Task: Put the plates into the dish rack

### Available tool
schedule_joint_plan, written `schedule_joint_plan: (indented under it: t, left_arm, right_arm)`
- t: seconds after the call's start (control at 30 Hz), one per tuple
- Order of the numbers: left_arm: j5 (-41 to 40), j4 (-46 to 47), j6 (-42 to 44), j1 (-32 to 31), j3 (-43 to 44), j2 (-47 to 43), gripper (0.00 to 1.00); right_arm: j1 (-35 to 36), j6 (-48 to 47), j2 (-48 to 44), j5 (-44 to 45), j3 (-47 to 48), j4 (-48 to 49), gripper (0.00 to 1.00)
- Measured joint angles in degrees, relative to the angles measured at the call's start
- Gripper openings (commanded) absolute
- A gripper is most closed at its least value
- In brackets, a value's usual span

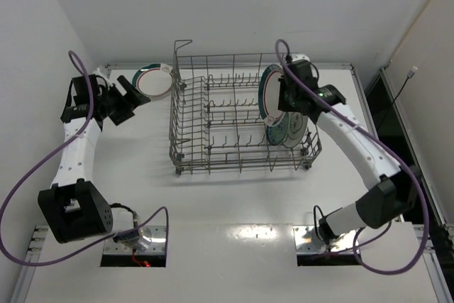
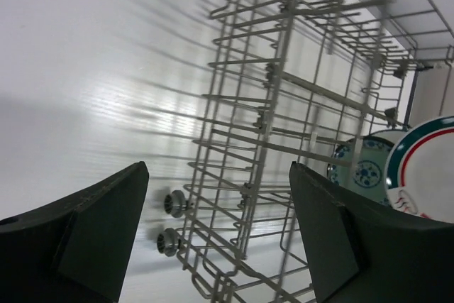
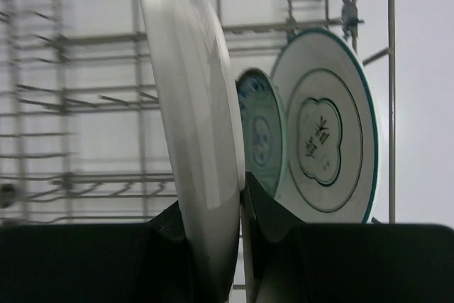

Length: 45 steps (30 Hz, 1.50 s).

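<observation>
Left arm (image 1: pixel 76 148), right arm (image 1: pixel 352 141), white tube links, black blocky joints, big black shoulder blocks (image 1: pixel 74 211) at 7 and 5 o'clock, purple cable (image 1: pixel 44 162) looping off each, green light (image 1: pixel 321 92) on right wrist, matte dark wedge fingers (image 2: pixel 92 239).

The plate (image 3: pixel 198 104) nearest the lens runs past the top edge; dish rack (image 3: pixel 85 37) behind is blurred

1. The overhead camera looks down from behind the arms over the whole table (image 1: pixel 234 207) and dish rack (image 1: pixel 245 115).
2. The left wrist camera faces right, near the rack's left end.
3. The right wrist camera sits close at its right end; both wrist views share the teal plate (image 2: pixel 362 172) (image 3: pixel 261 133).
</observation>
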Motion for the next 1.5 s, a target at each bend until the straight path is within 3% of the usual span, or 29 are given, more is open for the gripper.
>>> schedule_joint_plan:
  t: [0.1, 0.43, 0.83, 1.5]
  left_arm:
    - [1.3, 0.2, -0.1, 2.6, -2.7, 0.6, 0.78]
    - [3.5, 0.9, -0.3, 3.3, -4.2, 0.8, 0.78]
    - [3.5, 1.0, -0.2, 3.5, -4.2, 0.8, 0.78]
    - [3.5, 1.0, -0.2, 3.7, -4.2, 0.9, 0.78]
  right_arm:
    - [2.3, -1.5, 4.5, 5.2, -0.1, -3.1, 0.00]
    - [4.3, -2.6, 5.8, 7.3, -1.4, -2.9, 0.00]
    - [4.0, -3.1, -0.2, 14.4, -1.2, -3.5, 0.00]
    - [4.1, -1.4, 6.1, 6.5, -8.1, -0.3, 0.00]
